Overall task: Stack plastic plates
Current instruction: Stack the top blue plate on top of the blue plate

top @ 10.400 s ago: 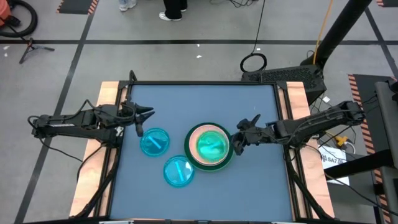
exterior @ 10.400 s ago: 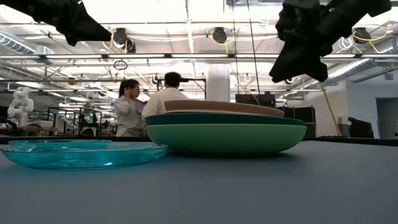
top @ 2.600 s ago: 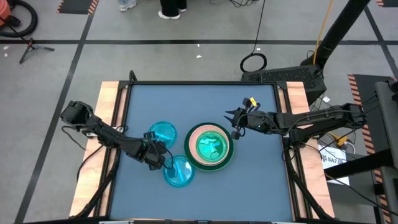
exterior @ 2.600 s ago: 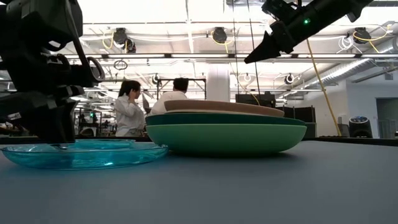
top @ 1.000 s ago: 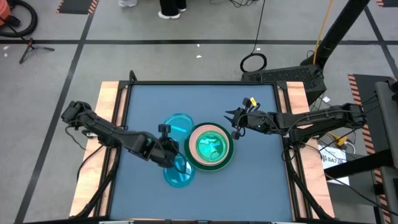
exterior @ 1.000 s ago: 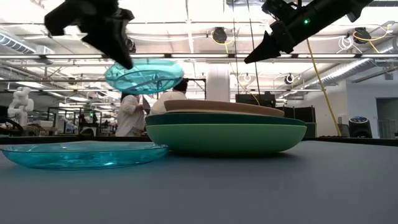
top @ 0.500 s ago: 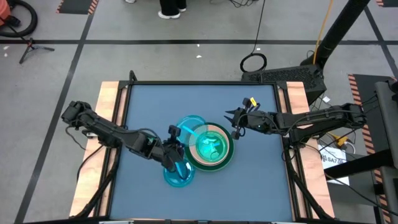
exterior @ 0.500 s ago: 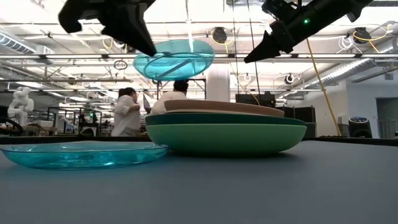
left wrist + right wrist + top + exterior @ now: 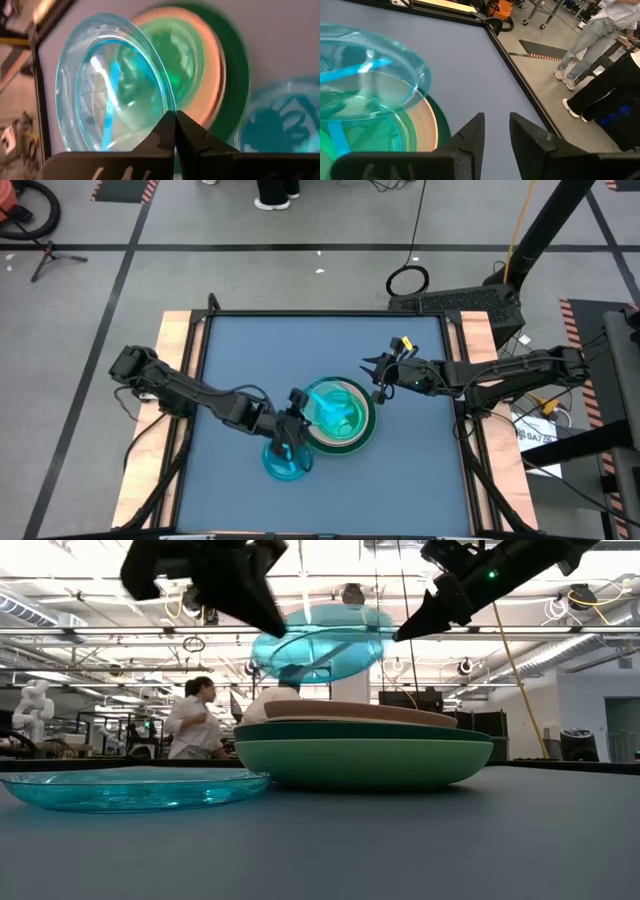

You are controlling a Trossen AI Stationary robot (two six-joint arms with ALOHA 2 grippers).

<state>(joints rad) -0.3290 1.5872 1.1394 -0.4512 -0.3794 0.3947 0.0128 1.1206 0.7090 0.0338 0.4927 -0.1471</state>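
Note:
A stack of plastic plates (image 9: 372,435) stands mid-table: a light green plate (image 9: 360,762) at the bottom, a dark green one and a pink one (image 9: 220,85) above, and a small green one inside. My left gripper (image 9: 297,418) is shut on a translucent cyan plate (image 9: 322,640) that hangs above the stack's left part. A second cyan plate (image 9: 283,460) lies flat on the table at the stack's near left. My right gripper (image 9: 375,380) hovers open, holding nothing, just off the stack's far right rim. My left gripper pinches the cyan plate's rim (image 9: 167,107) between its two fingers (image 9: 161,134), on the side toward the table's left. The fingers come from the left, slanting down. The plate reaches out ahead of them, tilted and lifted clear of the stack below.
Wooden rails (image 9: 175,330) with dark edges frame the blue table top. There is free table surface (image 9: 330,340) on the far side and near the front edge. People (image 9: 195,720) move in the room behind the table.
My left gripper has carried the cyan plate toward the table's right, from beside the stack to above it, and has rolled at the wrist. The plate stays lifted and tilted. The other cyan plate and the stack have kept their places.

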